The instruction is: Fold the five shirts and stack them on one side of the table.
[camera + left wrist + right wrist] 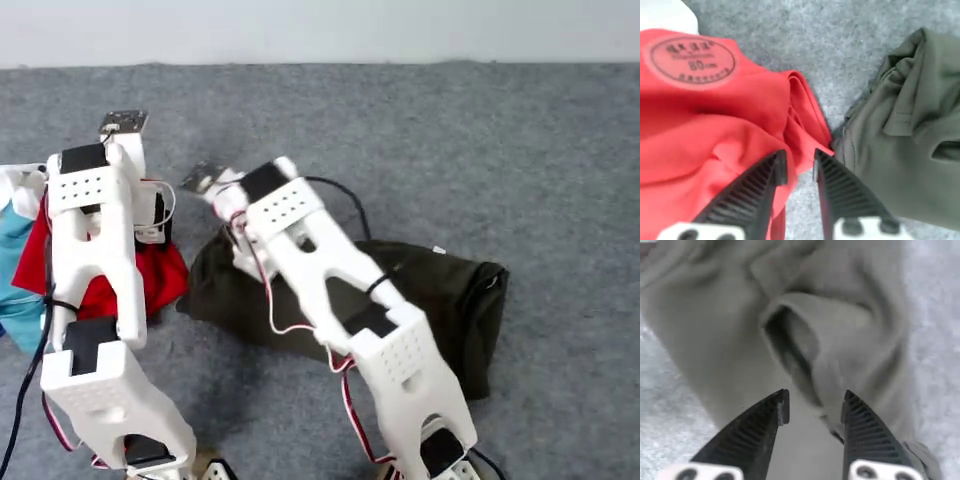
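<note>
Left claw [801,167]: jaws a narrow gap apart, clamped on nothing, tips hanging over the crumpled edge of the red shirt [715,120], grey surface showing under the gap. Right claw [815,407]: jaws wider apart, also holding nothing, hanging over the olive shirt [840,305] just short of a dark fold or opening [787,342] in the cloth. In the left wrist view the red shirt's bunched hem meets the olive shirt [905,125] close to the claw tips, the two edges touching or just beside each other, can't tell which. The red shirt carries a round stamped mark [692,61] with small writing inside a ring, darker red on red. White cloth [665,12] sits past the red shirt's far side. In the high view the left arm [95,230] stands over the red shirt [165,280] and hides most of it; the right arm [330,270] lies diagonally across the olive shirt [450,300] and hides its middle. The olive shirt is a loose, unfolded heap near the table's centre, with a small pale tab [437,250] at its far edge. Teal cloth [12,240] and the white cloth [15,185] are piled at the table's left edge, touching the red shirt. Red and white cables [275,300] run along the right arm. The table is covered in grey carpet-like fabric [450,140], with a pale wall [320,30] behind.
</note>
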Controlling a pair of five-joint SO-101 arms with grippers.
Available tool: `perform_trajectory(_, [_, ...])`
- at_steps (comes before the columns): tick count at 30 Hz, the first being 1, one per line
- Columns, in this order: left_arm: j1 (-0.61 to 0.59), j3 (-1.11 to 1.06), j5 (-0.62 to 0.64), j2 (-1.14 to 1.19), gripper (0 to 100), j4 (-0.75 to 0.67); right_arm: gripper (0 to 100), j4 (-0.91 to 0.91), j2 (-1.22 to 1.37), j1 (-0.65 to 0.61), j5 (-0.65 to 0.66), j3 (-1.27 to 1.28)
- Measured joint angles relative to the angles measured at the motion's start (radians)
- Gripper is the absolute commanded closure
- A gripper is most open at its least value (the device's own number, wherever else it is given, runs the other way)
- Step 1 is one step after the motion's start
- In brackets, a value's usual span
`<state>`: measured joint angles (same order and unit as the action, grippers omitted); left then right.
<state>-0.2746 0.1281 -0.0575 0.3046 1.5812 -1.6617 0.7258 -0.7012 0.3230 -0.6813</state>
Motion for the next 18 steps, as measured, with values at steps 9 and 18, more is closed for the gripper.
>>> perform_trajectory(9, [0.0,0.0,0.0,0.0,90,0.0,81.6,0.012,0.118,-0.014,0.0,0.008])
perform_trajectory(18, [0.0,0.0,0.0,0.0,90,0.0,81.6,-0.061,-0.009,-0.04,-0.002,0.008])
